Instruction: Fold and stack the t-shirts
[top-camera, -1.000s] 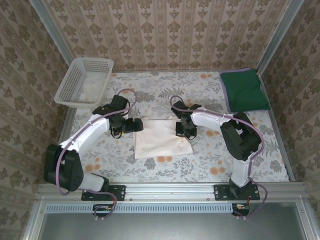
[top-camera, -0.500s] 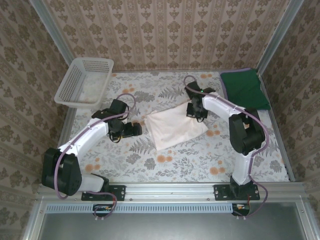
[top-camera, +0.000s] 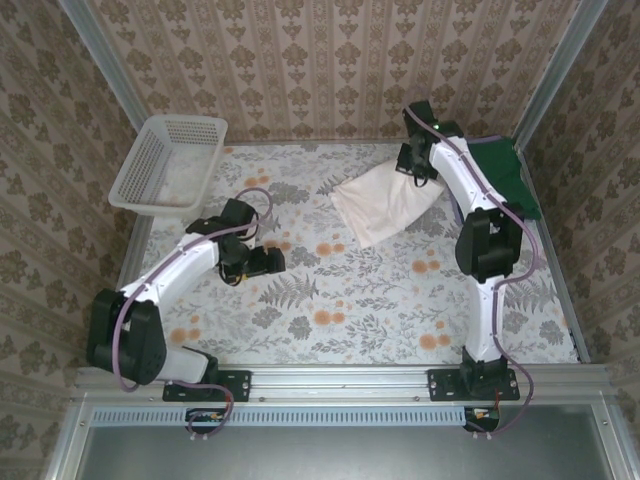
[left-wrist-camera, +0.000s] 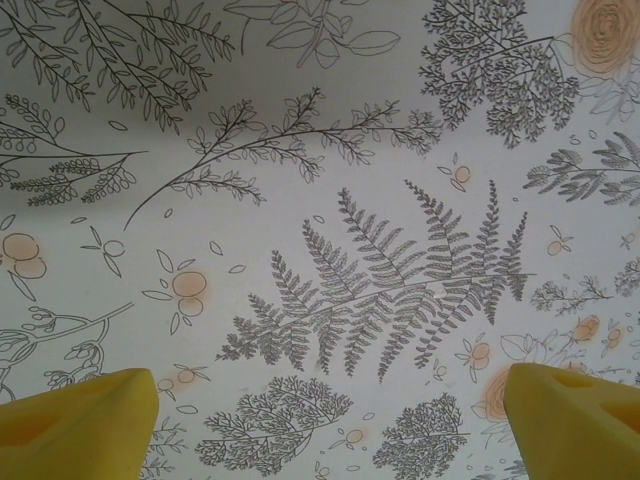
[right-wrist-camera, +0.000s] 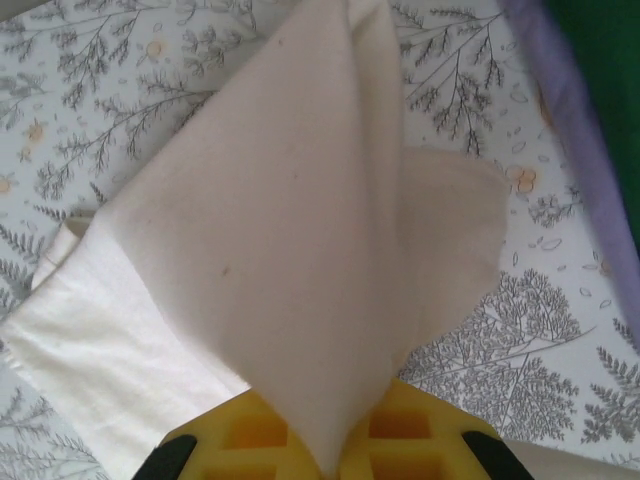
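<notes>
The left arm (top-camera: 175, 268) and the right arm (top-camera: 483, 320) are each wearing smooth white shells over their long links, with bulky black housings bulging at the joints (top-camera: 125, 335). A thin purplish cable (top-camera: 117, 350) is looping along the outside of each arm. Black base plates (top-camera: 205, 383) are anchoring both to a silver rail (top-camera: 340, 385). The left gripper (top-camera: 272, 262) and the right gripper (top-camera: 418, 172) are showing black bodies. The left fingers (left-wrist-camera: 80, 420) are showing plain bright yellow, while the right fingers (right-wrist-camera: 250, 435) are showing yellow with square moulded recesses and black parts flanking them.
</notes>
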